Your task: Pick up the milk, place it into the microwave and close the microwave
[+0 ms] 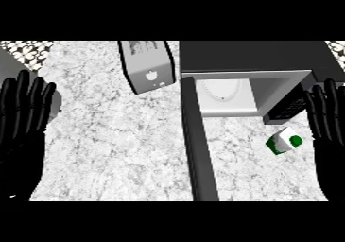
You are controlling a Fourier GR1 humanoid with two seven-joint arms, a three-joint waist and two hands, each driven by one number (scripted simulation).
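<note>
White marble counter (119,142); patterned floor (21,47)

counter (119,151) left of open microwave door (199,151) — bare | toaster (148,66) blocks far middle

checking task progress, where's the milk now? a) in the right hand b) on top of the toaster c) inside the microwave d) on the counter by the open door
d: the milk sits on the counter right of the open microwave door, and no hand touches it.
</note>
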